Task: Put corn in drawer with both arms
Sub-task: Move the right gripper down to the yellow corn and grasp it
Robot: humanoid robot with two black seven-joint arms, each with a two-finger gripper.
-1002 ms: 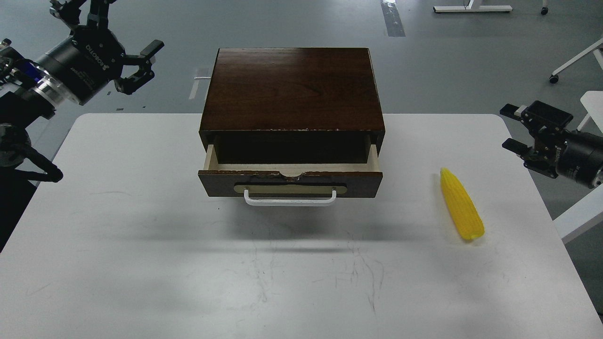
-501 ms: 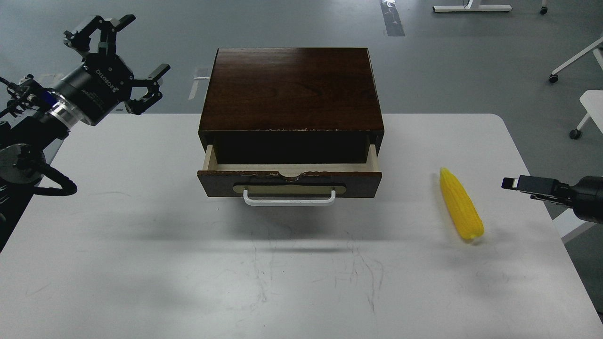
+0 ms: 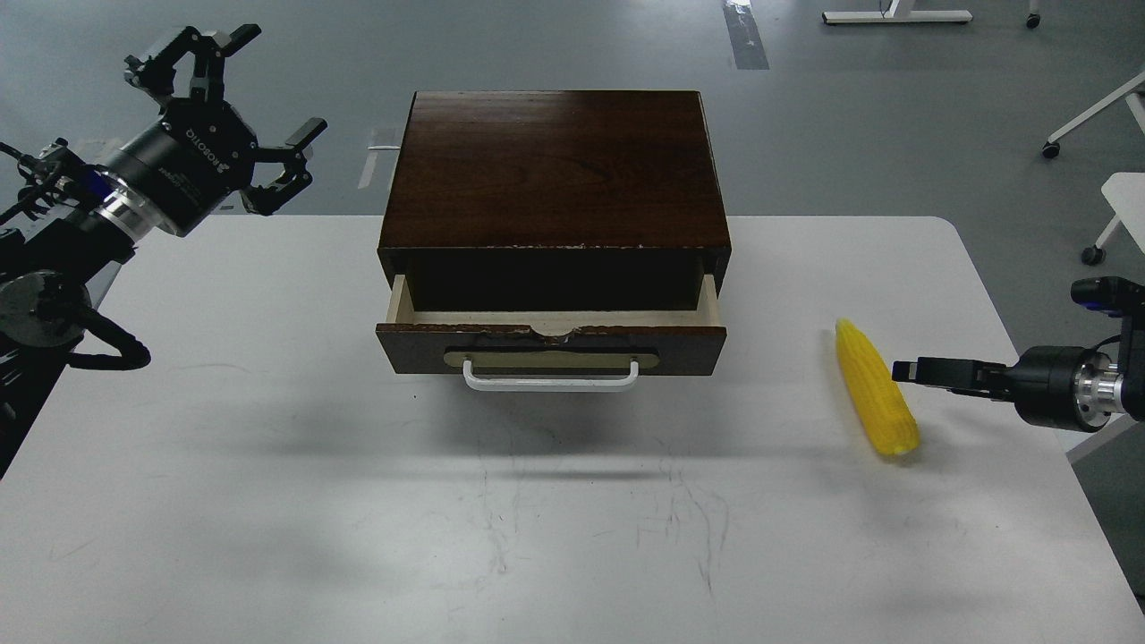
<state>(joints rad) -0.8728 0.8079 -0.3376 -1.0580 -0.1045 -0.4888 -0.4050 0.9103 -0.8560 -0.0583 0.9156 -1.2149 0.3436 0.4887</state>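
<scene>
The yellow corn (image 3: pixel 877 394) lies on the white table (image 3: pixel 268 501) at the right, pointed end away from me. The drawer (image 3: pixel 550 344) of the dark brown box (image 3: pixel 555 170) stands partly open, showing pale wood inside and a white bar handle (image 3: pixel 550 383). My right gripper (image 3: pixel 905 368) comes in from the right, low and edge-on, its tip right beside the corn's middle; its fingers cannot be told apart. My left gripper (image 3: pixel 255 98) is open and empty, raised at the table's far left corner, left of the box.
The table's right edge (image 3: pixel 1055 429) runs to the right of the corn, with bare table between. White furniture legs (image 3: pixel 1096 107) stand on the grey floor at the far right. My left arm's black cables (image 3: pixel 98 344) hang over the table's left edge.
My right gripper has dropped, turned edge-on and moved left until its tip is next to the corn. My left gripper shifted slightly down, then held still. Corn and drawer have not moved.
</scene>
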